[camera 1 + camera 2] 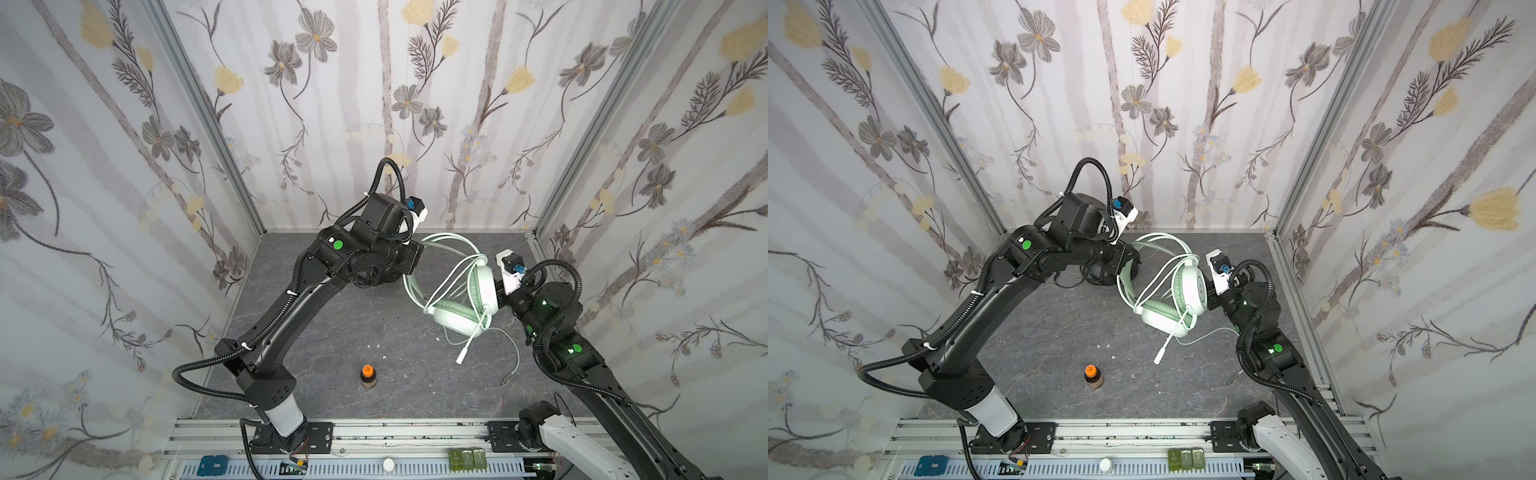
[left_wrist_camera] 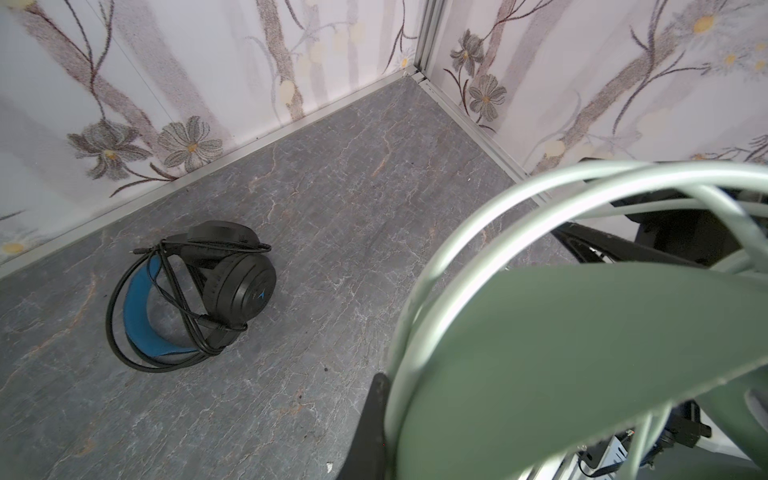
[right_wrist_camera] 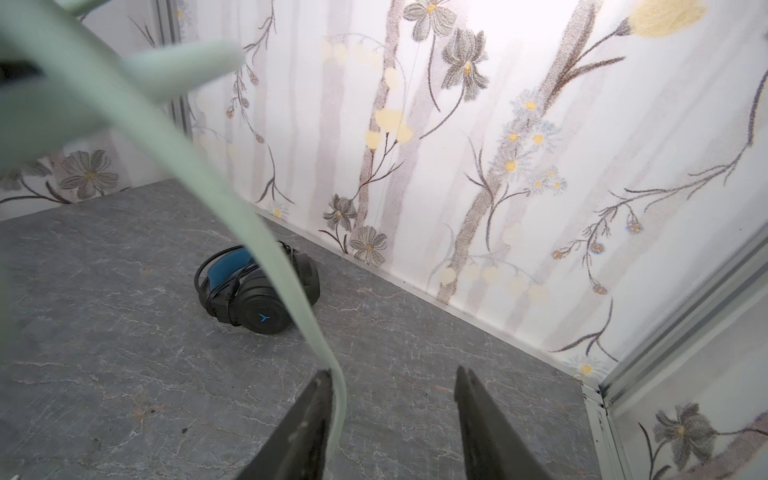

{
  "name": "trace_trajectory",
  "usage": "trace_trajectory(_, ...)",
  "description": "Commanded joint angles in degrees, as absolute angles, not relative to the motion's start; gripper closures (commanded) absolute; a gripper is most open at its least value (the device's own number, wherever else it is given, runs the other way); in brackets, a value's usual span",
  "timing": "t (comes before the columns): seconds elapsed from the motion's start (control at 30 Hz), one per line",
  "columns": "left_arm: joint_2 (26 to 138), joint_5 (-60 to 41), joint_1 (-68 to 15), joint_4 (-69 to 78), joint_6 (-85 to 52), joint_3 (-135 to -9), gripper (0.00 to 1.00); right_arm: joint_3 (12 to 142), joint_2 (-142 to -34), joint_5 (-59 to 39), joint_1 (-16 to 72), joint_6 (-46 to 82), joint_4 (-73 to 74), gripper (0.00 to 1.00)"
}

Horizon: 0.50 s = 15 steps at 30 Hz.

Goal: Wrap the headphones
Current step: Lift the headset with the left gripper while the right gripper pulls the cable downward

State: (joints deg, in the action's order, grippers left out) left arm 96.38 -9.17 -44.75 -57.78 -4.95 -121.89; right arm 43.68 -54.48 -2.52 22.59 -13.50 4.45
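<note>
The mint green headset [image 1: 484, 291] is a light article: springy headband [image 2: 582, 353], padded ear cups and a limp, smooth white-green cable [image 3: 291, 291]. Expect the cable to slide on the hard plastic and to spring out of its loops unless it is kept under tension. Take hold of the frame at the headband. Avoid the soft cushions and the thin white stalk [image 1: 471, 338], probably the microphone boom, which looks easy to snap. The headset sits right of centre in both top views with several cable turns looped over it and a loose tail trailing to the bench [image 1: 332, 332] at lower right. It cannot be told whether the lower ear cup rests on the bench. The left end effector [image 1: 417, 252] is fully closed and appears to clamp the headband at the upper left of the headset, though the wrist hides the contact itself. The right end effector [image 3: 395, 372] has its jaws well parted and grips nothing. One cable strand lies against the inner face of one finger [image 3: 307, 415], and the other finger is clear. In the top views it sits just behind the right-hand ear cup. The black headset [image 2: 237, 286] lies on the bench beneath the left arm, apart from both end effectors, with its black cable seemingly wound round it.
</note>
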Motion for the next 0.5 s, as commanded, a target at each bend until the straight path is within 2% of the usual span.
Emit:
trace_trajectory(0.0,96.01,-12.56,-44.92,-56.85,-7.45,-123.17,1.00,43.37,-54.57,-7.67,22.44,-11.73,10.54,0.43)
trace_trajectory(0.2,96.35,-13.25,-44.91,-56.34,-8.42,-124.37,1.00,39.19,-54.30,-12.04,22.24,-10.01,13.77,0.40)
trace_trajectory(0.3,96.77,-13.75,-44.82,-55.62,-9.20,-125.57,1.00,37.64,-54.32,-12.66,21.82,-8.98,14.78,0.47)
trace_trajectory(0.37,96.77,-13.95,-44.91,-54.49,-10.07,-125.98,1.00,36.60,-54.06,-12.74,21.37,-7.73,15.74,0.56)
trace_trajectory(0.47,97.01,-15.01,-44.51,-52.74,-11.76,-126.55,1.00,34.69,-53.66,-14.88,20.53,-4.74,18.11,0.58)
